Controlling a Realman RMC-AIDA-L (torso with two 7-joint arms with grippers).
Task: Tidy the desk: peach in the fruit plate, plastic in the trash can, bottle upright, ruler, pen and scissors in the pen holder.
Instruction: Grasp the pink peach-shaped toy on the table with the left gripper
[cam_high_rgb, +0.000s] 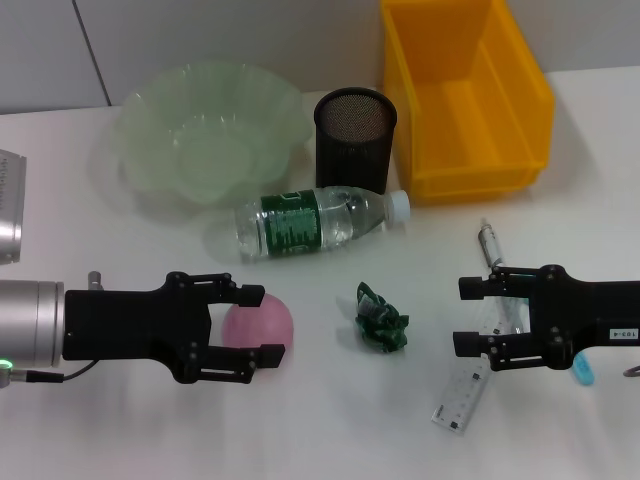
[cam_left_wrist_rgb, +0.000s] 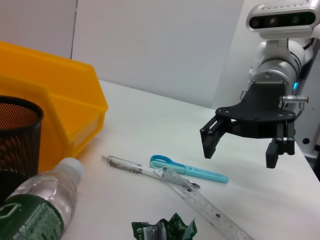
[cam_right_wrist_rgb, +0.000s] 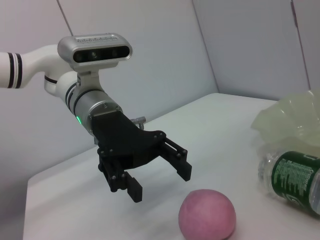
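From the head view, the left tool (cam_high_rgb: 258, 325) is wide open, and its two fingers stand on either side of the pink round peach (cam_high_rgb: 262, 328), which lies on the white counter (cam_high_rgb: 120, 430) near the front edge. The fingers do not seem to touch the fruit yet. I judge that the step in hand is the peach, so the next move calls for closing on it and carrying it to the pale green wavy plastic fruit plate (cam_high_rgb: 210, 135) at the back left of the counter. The clear plastic bottle (cam_high_rgb: 318, 222) with a green label lies on its side between plate and peach. The black mesh pen holder (cam_high_rgb: 355, 135) and the yellow plastic bin (cam_high_rgb: 465, 95) stand at the back edge. The crumpled green plastic wrapper (cam_high_rgb: 382, 320) lies in the middle. The right tool (cam_high_rgb: 467, 316) is also open and holds nothing; it hovers over the transparent ruler (cam_high_rgb: 462, 395).

In the left wrist view, the right tool (cam_left_wrist_rgb: 240, 152) hangs open above the counter. Under it lie the white pen (cam_left_wrist_rgb: 127, 165), the light blue scissors (cam_left_wrist_rgb: 187, 168) and the ruler (cam_left_wrist_rgb: 210, 207), touching each other, all still outside the holder.

In the right wrist view, the left tool (cam_right_wrist_rgb: 162, 179) is open and empty just beside the peach (cam_right_wrist_rgb: 207, 216), which rests on the counter. The closing should be gentle, because a round fruit can roll away.
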